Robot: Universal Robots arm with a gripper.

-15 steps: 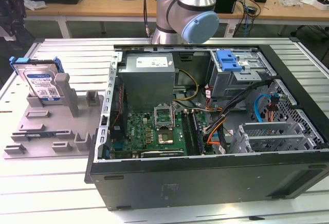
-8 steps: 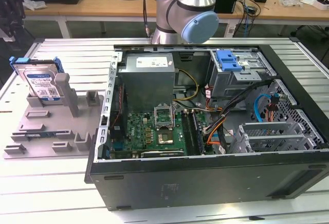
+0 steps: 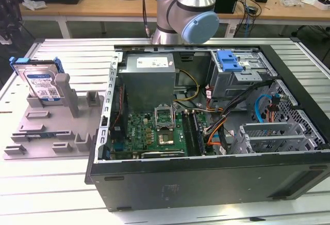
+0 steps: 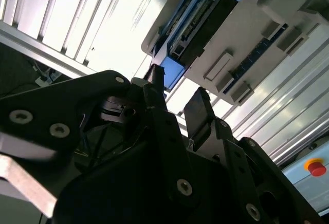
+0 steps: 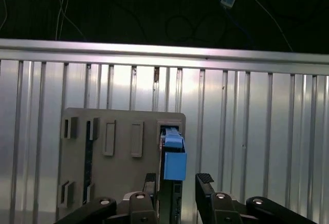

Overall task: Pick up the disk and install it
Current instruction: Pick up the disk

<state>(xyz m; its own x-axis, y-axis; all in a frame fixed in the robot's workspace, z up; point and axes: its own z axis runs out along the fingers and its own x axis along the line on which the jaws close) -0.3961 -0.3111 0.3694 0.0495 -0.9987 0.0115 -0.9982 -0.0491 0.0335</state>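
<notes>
The disk [image 3: 42, 83] stands on edge at the back of a grey holder [image 3: 51, 132], on the exterior view's left. It is silver with a white-and-blue label and a blue bracket. Both wrist views show the disk [image 5: 174, 157] edge-on, slotted in the holder [image 5: 121, 126]. My gripper [image 5: 177, 180] is open, and its two black fingers [image 5: 150, 180] line up on either side of the disk's edge without touching it. In the second wrist view, the gripper [image 4: 176, 95] sits apart from the disk [image 4: 200, 21] and the holder [image 4: 257, 23]. The arm [image 3: 191, 8] reaches in from the back.
An open computer case [image 3: 206, 178] lies on the slatted metal table [image 3: 72, 54], to the exterior view's right of the holder. A blue-topped drive bay [image 3: 229, 60] sits at its back. A red button [image 4: 316, 167] shows beyond the table. Cluttered benches stand behind.
</notes>
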